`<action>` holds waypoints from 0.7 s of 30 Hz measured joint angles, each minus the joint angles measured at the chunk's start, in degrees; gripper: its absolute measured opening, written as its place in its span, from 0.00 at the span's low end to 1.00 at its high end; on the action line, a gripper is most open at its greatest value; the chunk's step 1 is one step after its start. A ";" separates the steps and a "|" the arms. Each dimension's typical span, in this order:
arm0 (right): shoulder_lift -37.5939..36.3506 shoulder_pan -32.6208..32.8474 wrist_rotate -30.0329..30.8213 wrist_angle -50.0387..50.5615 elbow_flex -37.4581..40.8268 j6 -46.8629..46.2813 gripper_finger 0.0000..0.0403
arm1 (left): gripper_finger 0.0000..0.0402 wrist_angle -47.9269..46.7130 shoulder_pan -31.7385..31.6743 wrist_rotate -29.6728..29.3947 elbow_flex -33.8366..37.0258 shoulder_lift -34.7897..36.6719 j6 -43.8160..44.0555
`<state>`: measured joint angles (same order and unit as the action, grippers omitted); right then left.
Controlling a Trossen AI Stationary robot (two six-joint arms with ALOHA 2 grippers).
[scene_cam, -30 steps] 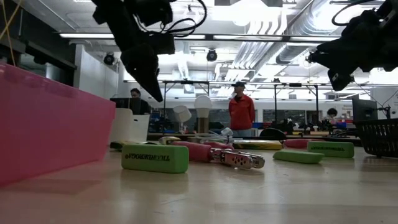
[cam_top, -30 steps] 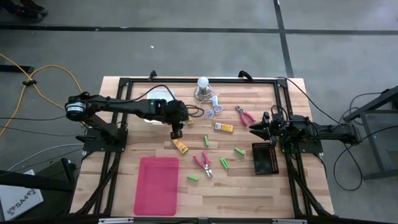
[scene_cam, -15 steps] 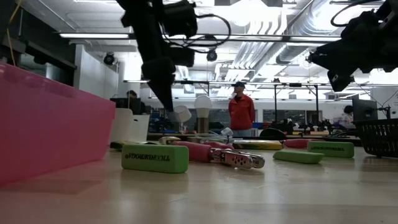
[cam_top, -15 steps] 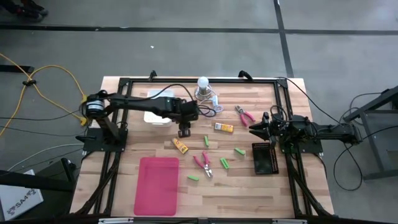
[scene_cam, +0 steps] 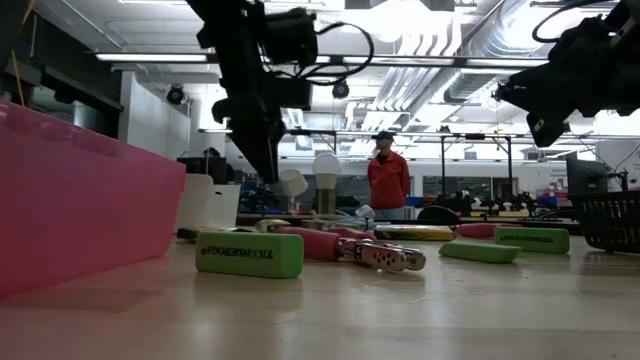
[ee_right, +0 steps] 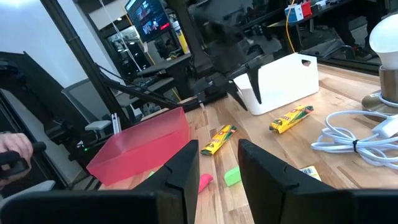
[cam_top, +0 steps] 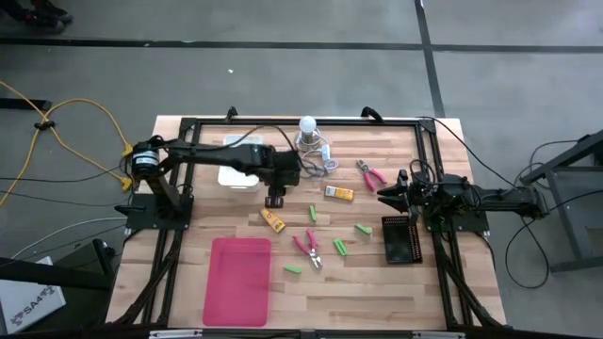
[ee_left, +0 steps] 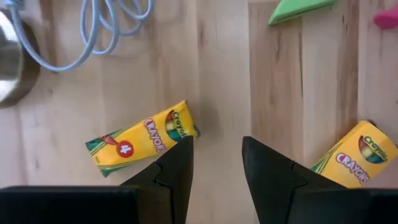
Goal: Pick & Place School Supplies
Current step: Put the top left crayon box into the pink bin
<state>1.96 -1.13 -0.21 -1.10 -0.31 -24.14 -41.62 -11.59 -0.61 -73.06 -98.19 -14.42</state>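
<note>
My left gripper hangs open above the table, fingers pointing down. One yellow crayon box lies flat just beside its fingertips; my arm hides this box in the high view. A second box lies nearer the table's front edge, a third farther right. Several green erasers and two pink-handled pliers lie flat on the wood. My right gripper waits open above the table's right part.
A pink bin stands near the front edge and a black mesh basket at the right. A white box, a white bulb on its base and a coiled cord lie toward the far side. People stand in the room beyond.
My left gripper has moved toward the table's right edge and slightly toward its far edge, away from the crayon box by the pink bin, and has then held nearly still. Nothing on the table has shifted.
</note>
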 joint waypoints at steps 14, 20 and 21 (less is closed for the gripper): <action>0.00 0.00 0.00 0.02 0.01 0.00 0.25 | 0.33 -0.32 -5.29 10.26 0.00 0.00 -19.00; 0.00 0.00 0.00 0.02 0.01 0.00 0.25 | 0.33 -1.41 -4.40 11.71 -0.29 0.37 -28.44; 0.00 0.00 0.00 0.02 -0.01 0.00 0.25 | 0.33 -1.67 -4.65 11.74 -0.54 0.37 -28.90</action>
<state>1.96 -1.13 -0.21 -1.08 -0.32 -24.14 -43.29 -16.24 11.13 -73.60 -97.82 -43.32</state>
